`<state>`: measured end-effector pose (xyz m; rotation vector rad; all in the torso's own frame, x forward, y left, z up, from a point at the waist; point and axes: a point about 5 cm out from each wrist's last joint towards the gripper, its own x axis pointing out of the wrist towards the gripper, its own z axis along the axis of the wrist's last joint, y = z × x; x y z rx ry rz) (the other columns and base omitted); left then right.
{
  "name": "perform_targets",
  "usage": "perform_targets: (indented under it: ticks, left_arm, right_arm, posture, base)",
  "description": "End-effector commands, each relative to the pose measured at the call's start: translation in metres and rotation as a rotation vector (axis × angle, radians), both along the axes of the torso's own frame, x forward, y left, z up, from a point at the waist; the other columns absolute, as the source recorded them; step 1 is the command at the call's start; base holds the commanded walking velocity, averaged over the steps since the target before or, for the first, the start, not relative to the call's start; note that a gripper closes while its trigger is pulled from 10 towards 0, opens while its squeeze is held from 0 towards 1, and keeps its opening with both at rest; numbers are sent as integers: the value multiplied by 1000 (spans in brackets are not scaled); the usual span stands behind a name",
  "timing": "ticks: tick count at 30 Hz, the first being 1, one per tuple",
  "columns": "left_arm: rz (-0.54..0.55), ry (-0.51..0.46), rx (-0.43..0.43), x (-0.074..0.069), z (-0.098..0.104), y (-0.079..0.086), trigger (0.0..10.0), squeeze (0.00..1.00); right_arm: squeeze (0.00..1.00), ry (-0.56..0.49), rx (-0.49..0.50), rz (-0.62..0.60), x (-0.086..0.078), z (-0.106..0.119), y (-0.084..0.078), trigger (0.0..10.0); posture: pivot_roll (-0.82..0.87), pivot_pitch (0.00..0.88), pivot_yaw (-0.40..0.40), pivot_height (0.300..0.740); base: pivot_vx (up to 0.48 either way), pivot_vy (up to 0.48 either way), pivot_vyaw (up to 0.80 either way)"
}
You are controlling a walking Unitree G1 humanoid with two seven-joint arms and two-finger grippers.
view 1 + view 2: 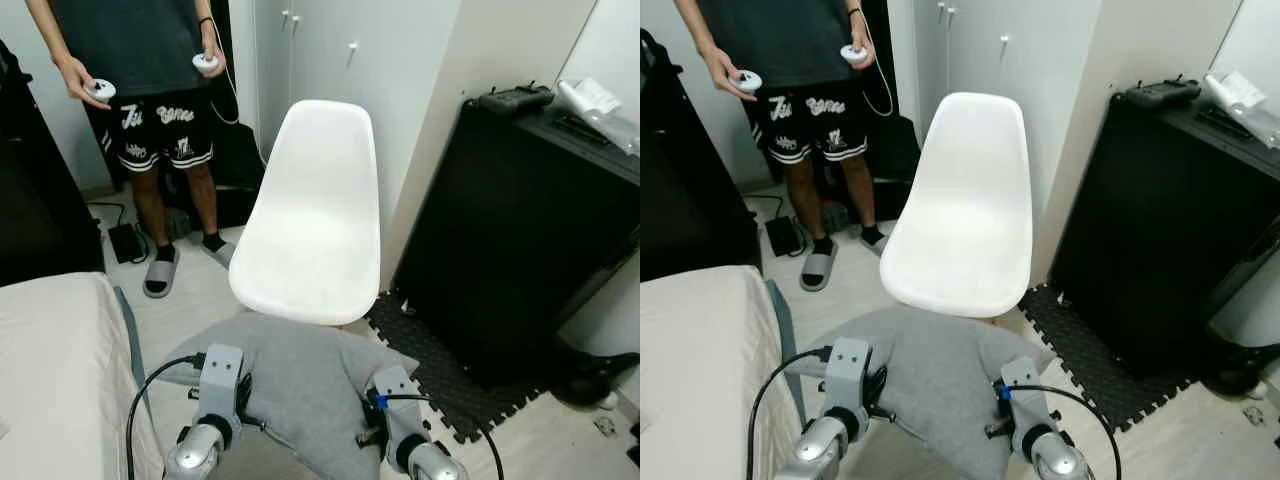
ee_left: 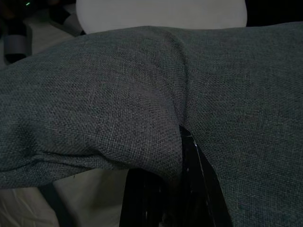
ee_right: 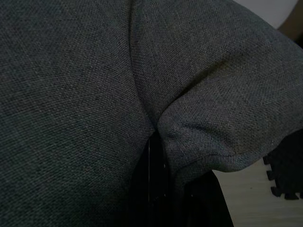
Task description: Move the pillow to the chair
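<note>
We see the white chair (image 1: 315, 215) at the center of the frame, its seat bare, with a black cabinet (image 1: 520, 230) to its right and a bed (image 1: 55, 370) at lower left. Low in the frame, just before the chair's front edge, we hold the gray pillow (image 1: 300, 385) between both arms: the left gripper (image 2: 182, 156) and the right gripper (image 3: 158, 151) each pinch a fold of its fabric. A person (image 1: 150, 60) stands at upper left holding controllers.

Person (image 1: 150, 60) in slides holding two controllers (image 1: 100, 90), black cabinet (image 1: 510, 230) on the right, probably a bed (image 1: 55, 370) lower left.
</note>
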<state>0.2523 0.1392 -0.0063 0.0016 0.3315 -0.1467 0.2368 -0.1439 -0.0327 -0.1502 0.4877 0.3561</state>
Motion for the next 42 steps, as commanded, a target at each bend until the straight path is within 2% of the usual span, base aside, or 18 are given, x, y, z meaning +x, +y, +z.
perform_targets:
  ticks: [1, 8, 35, 42]
  left_arm:
    - [2, -50, 5, 5, 9, 3, 10000, 0]
    - [-4, -52, 3, 6, 9, 3, 10000, 0]
    - [1, -51, -3, 5, 9, 5, 10000, 0]
    - [0, -52, -1, 5, 10, 5, 10000, 0]
  right_arm:
    - [0, 4, -10, -5, -2, -2, -4, 10000]
    - [0, -8, -6, -8, 1, 1, -4, 10000]
    - [0, -16, -7, 23, -2, 1, -4, 10000]
    - [0, -8, 16, 14, -2, 1, -1, 10000]
  posture:
    - [19, 88, -28, 707]
    - [18, 91, -27, 707]
    - [15, 100, -36, 707]
    - [16, 101, -37, 707]
  base:
    - [0, 0, 0]
    - [325, 0, 0]
    - [331, 0, 0]
    - [332, 0, -571]
